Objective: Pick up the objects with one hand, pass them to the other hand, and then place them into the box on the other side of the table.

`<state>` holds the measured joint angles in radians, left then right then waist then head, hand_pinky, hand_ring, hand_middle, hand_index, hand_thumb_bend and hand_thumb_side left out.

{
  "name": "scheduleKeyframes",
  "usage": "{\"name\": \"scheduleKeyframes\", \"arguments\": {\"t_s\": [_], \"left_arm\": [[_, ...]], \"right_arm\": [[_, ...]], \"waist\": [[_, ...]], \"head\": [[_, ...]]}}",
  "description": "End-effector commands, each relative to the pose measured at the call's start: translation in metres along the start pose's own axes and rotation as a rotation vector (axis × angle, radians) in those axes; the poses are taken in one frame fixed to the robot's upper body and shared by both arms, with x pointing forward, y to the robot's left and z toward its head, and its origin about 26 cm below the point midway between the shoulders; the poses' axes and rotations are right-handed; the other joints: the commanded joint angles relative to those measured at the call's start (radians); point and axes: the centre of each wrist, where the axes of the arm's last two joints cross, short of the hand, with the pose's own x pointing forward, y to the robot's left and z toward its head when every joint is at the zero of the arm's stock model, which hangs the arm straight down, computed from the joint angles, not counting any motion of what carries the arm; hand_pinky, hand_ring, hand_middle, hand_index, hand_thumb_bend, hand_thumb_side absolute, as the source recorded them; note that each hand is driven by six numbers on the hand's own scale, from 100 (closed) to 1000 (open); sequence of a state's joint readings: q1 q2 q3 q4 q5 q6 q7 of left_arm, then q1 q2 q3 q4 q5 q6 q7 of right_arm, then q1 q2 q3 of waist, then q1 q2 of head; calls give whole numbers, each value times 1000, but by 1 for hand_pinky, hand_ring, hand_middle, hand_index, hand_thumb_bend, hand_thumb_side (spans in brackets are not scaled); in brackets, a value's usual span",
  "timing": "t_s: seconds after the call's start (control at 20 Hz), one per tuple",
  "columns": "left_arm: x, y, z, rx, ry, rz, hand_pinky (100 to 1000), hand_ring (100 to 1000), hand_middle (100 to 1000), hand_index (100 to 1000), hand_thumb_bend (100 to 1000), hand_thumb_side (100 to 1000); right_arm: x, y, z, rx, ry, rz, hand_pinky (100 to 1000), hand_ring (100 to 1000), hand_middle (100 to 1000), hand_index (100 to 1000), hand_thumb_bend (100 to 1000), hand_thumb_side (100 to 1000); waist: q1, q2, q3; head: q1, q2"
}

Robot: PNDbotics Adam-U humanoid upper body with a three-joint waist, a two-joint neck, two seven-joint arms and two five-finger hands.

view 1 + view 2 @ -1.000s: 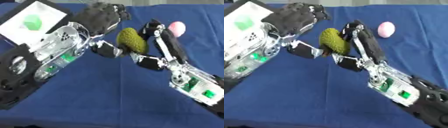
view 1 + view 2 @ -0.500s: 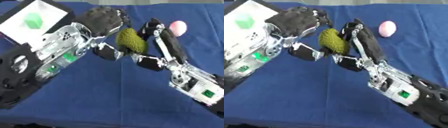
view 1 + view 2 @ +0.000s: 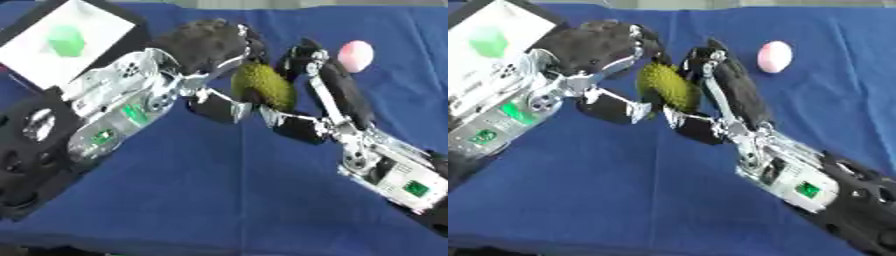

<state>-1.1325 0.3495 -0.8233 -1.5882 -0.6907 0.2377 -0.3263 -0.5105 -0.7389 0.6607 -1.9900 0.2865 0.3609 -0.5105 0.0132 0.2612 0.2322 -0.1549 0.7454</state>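
Little has shifted: both hands stay closed round the green fruit [image 3: 261, 88] above the tabletop [image 3: 219, 190] centre. Left hand [image 3: 208, 42] curls over it from the left while right hand [image 3: 325, 82] grips opposite, apparently mid-handover. Box [image 3: 35, 65] waits far left, pink ball [image 3: 355, 55] far right.

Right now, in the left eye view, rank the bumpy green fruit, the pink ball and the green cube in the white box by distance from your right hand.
1. Bumpy green fruit: held between the right hand and left hand, mid-table.
2. Pink ball: just beyond the right hand, far right.
3. Green cube: inside the white box, far left corner.
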Motion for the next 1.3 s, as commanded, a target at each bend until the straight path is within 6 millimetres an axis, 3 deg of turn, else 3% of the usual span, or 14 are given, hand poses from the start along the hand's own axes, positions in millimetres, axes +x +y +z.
{"name": "scheduleKeyframes", "arguments": {"t_s": [0.05,0.2,0.35,0.5,0.6,1.3], "left_arm": [[-4,5,-1,30,8,1,756,643,535,634,100,257],[-5,4,-2,40,22,-10,715,586,462,530,100,259],[-6,2,-3,41,48,-35,691,559,425,481,100,268],[-7,2,-3,45,65,-61,659,519,384,428,100,280],[-7,3,-4,55,74,-78,638,494,364,406,131,290],[-8,3,-4,68,97,-105,602,472,375,445,351,355]], "right_arm": [[-1,-7,-2,-13,-20,27,1000,435,522,434,136,100],[-1,-7,-1,-12,-19,28,1000,435,523,435,136,100],[-1,-6,-1,-12,-17,27,1000,437,528,440,148,100],[-2,-7,0,-18,-14,28,1000,455,559,483,246,100],[-2,-7,-1,-27,-10,36,1000,464,575,503,264,100],[-3,-6,2,-53,8,57,1000,493,629,565,376,100]], "waist": [[0,-16,-2],[0,-16,-3],[0,-16,-4],[0,-16,-4],[0,-17,-4],[1,-18,-5]], "head": [[2,-4],[3,-4],[3,-3],[4,-2],[4,-3],[-21,10]]}}
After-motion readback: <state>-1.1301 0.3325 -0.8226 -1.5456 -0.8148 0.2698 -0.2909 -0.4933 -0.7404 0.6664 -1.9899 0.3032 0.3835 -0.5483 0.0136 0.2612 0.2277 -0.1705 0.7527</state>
